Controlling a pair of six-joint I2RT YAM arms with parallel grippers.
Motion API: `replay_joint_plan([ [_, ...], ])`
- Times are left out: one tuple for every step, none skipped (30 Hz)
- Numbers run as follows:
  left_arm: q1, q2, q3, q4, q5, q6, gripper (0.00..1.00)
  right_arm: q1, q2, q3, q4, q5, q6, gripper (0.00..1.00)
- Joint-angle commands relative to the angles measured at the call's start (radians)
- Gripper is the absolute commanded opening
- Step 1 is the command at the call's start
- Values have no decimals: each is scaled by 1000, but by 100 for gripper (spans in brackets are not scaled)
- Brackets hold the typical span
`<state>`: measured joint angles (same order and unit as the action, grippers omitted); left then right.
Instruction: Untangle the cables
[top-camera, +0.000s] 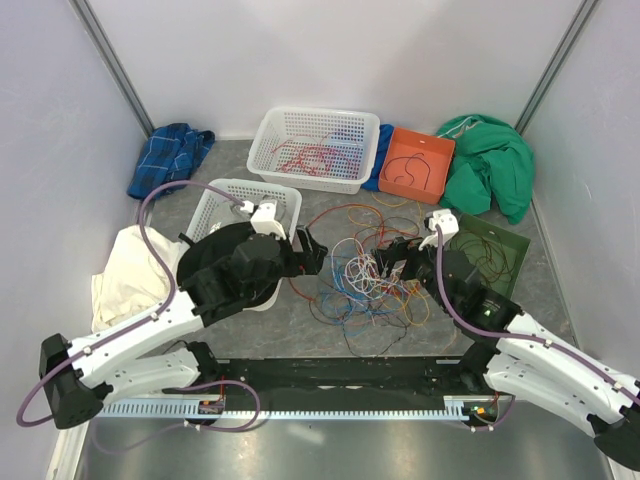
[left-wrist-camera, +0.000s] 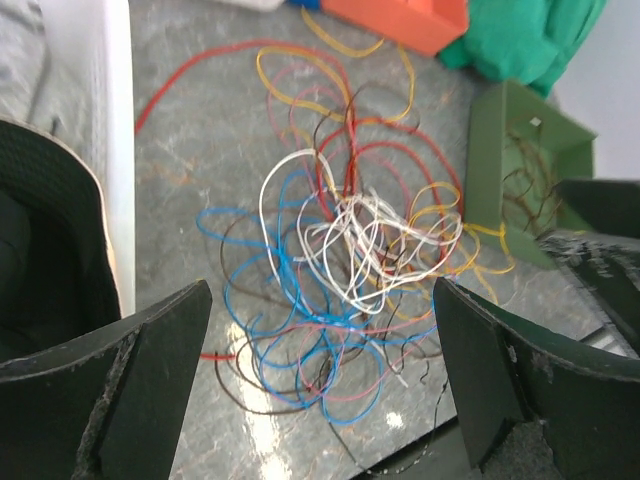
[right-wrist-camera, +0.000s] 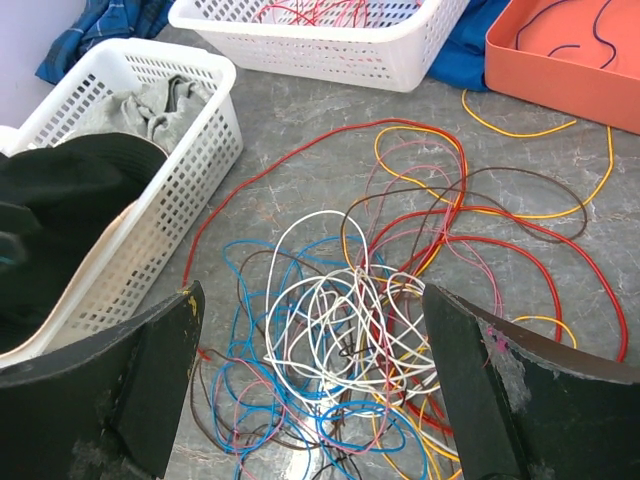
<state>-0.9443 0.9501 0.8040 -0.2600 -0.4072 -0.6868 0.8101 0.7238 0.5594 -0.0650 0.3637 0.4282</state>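
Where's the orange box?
In the top view, the orange box sits far back, right of centre, between the far white basket and the green cloth.

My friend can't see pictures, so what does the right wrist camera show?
A loose tangle of thin white, blue, red, yellow and pink cables lies on a grey table, framed by the open black right gripper. A white plastic lattice basket stands to the left and an orange tray at top right.

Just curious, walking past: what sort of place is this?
Likely a robot lab test cell: white panels wall in the table, left arm and right arm bolted at its near edge, facing tangled cables.
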Motion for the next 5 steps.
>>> replay_joint_plan([
  [2, 30, 40, -38, 47, -83, 100, 8, 5, 13, 44, 3, 4, 98],
  [2, 36, 41, -38, 59, -82, 100, 8, 6, 13, 45, 3, 7, 98],
  [2, 42, 44, -39, 61, -79, 100, 8, 8, 13, 47, 1, 14, 98],
  [2, 45, 47, -42, 64, -82, 100, 8, 9, 13, 47, -2, 15, 98],
  [2, 44, 47, -42, 68, -79, 100, 11, 9, 14, 47, -3, 17, 98],
])
